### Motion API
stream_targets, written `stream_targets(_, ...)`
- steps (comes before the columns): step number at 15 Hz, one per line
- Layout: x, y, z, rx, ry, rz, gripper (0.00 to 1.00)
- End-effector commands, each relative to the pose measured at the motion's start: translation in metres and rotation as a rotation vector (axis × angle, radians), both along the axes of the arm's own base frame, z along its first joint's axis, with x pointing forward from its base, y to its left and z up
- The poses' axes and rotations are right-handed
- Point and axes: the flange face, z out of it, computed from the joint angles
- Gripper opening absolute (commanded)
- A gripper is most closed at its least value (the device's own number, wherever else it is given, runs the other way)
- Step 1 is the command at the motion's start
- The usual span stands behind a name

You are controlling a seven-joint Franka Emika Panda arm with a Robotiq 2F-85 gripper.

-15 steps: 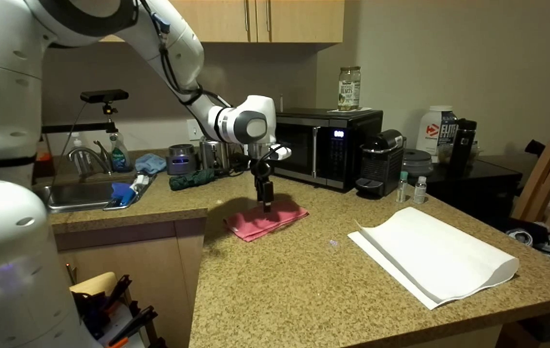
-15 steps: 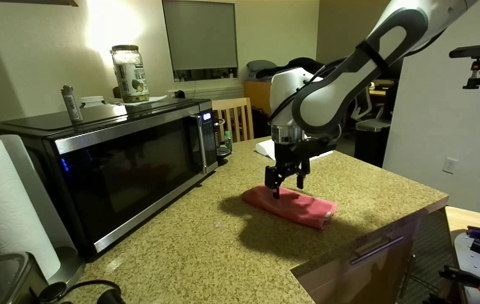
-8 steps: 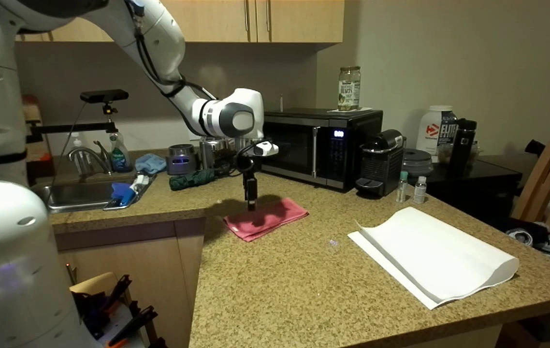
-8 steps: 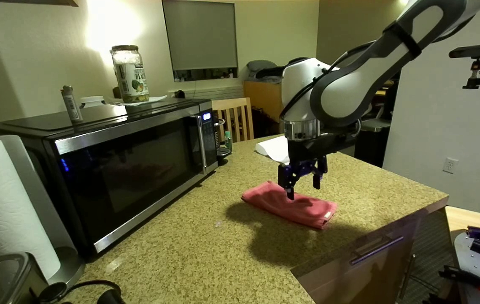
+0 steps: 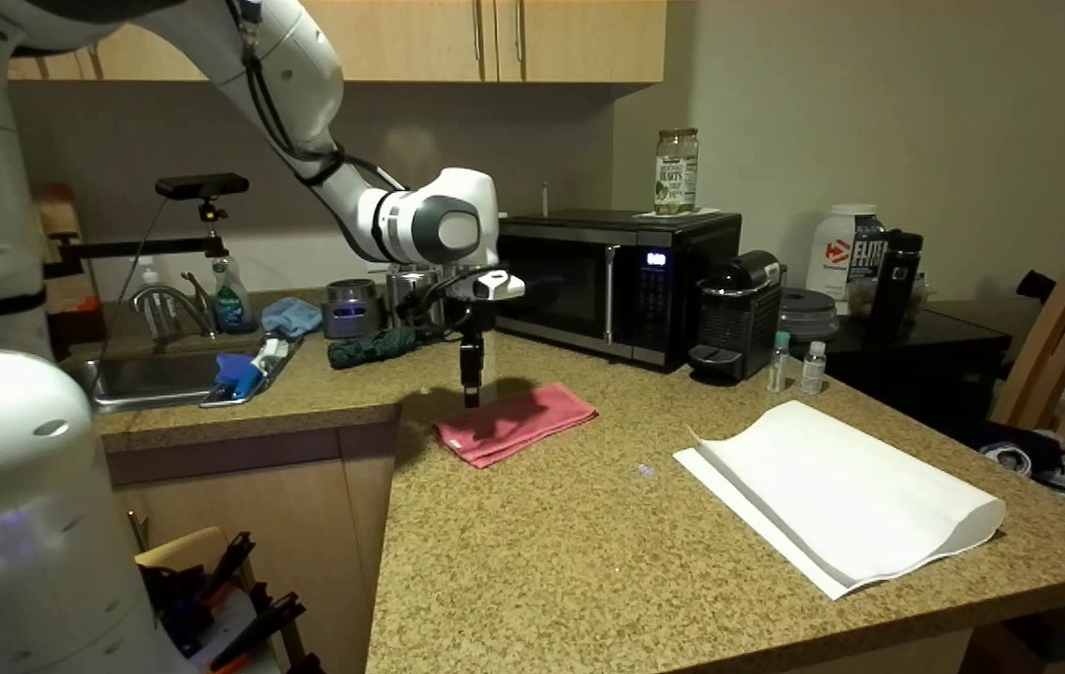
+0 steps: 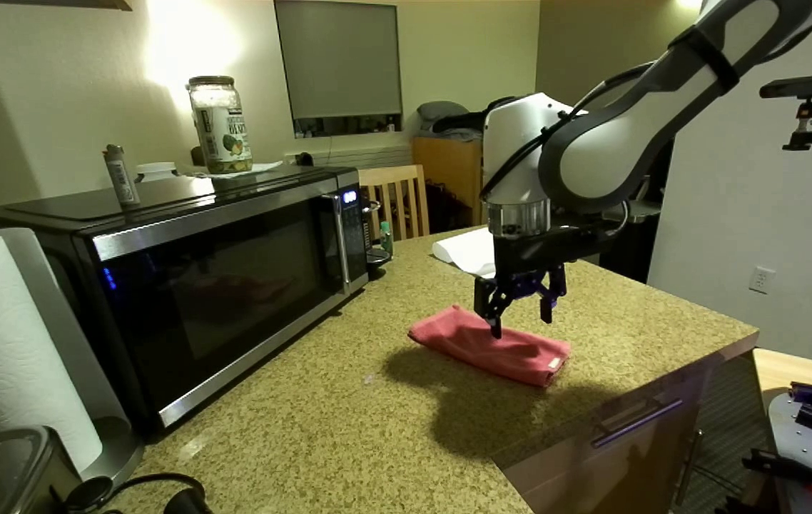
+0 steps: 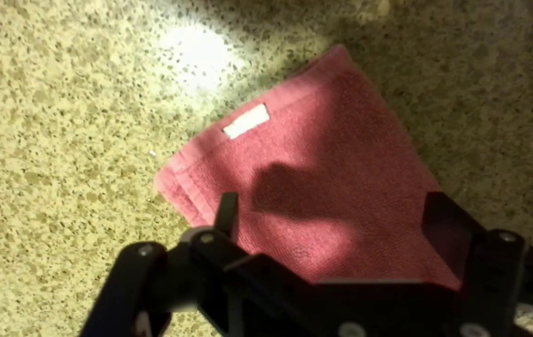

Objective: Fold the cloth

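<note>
Evidently layered cloth (image 7: 332, 173): mid-frame, wrist view; probably flat to fold neatly.
Gripper (image 6: 521, 326): spread, empty, aloft, perhaps to spare layers.

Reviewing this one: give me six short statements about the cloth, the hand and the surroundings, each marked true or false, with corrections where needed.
1. The hand is open. True.
2. The pink-red cloth lies on the counter, apart from the white sheet. True.
3. The pink-red cloth is clamped in the hand. False: the hand holds nothing.
4. The white sheet is spread out in a single flat layer. False: it is bent over on itself.
5. A coffee machine stands beside the microwave. True.
6. The pink-red cloth carries no marking. False: the wrist view shows a white tag near one edge.
</note>
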Motion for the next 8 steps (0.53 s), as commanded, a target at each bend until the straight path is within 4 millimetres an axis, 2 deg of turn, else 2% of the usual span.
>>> stream_targets(1,0.0,0.001,-0.001,-0.058,-0.042,-0.106,1.0)
stream_targets(8,0.018,-0.003,-0.018,-0.128,-0.07,-0.252,1.0)
